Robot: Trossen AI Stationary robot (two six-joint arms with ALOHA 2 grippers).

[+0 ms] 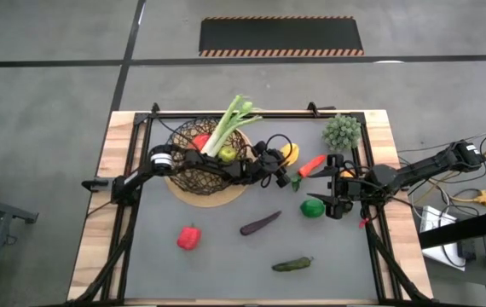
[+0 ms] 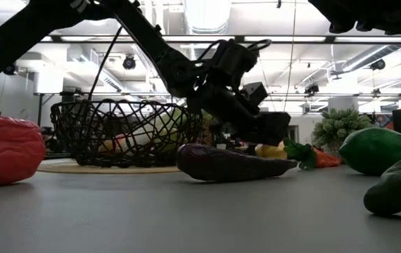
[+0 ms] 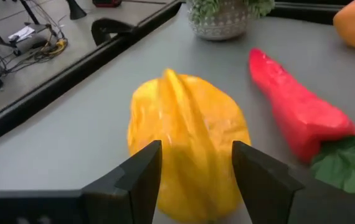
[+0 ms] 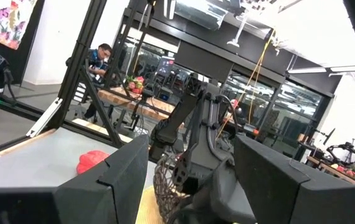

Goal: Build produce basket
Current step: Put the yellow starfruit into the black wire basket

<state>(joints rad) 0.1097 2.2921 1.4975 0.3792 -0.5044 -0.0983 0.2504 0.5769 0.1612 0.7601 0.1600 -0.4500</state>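
Risk: the lemon (image 3: 187, 140) is lumpy and ridged, and the left end effector (image 3: 196, 168) has its fingers just short of it. If they close off-centre, my guess is the fruit squirts out and rolls across the tabletop (image 1: 226, 256).
Second risk: the red pepper (image 3: 296, 115) lies just beside the lemon, at about 3 o'clock of it in the high view. A wide or skewed approach could nudge it or catch its green leaves.
Third risk: the carry to the basket (image 1: 209, 162) is short, but the wire rim stands tall and the leek (image 1: 230, 124) sticks out over it; a low lift could clip either one.
Left end effector: open, fingers just short of the lemon, not yet gripping; it sits just outside the basket rim at 3 o'clock.
Lemon relative to end effector: just ahead of the tips.
Right end effector (image 4: 193, 171): open and holding nothing, near the tabletop's 3 o'clock edge, just beside the lime (image 1: 312, 207).
Basket: at roughly 11 o'clock on the tabletop, already holding the leek, an apple (image 1: 227, 154) and something red.
Still loose: second red pepper (image 1: 189, 236) at 7 o'clock, eggplant (image 1: 260, 223) near centre, cucumber (image 1: 292, 264) at 5 o'clock.
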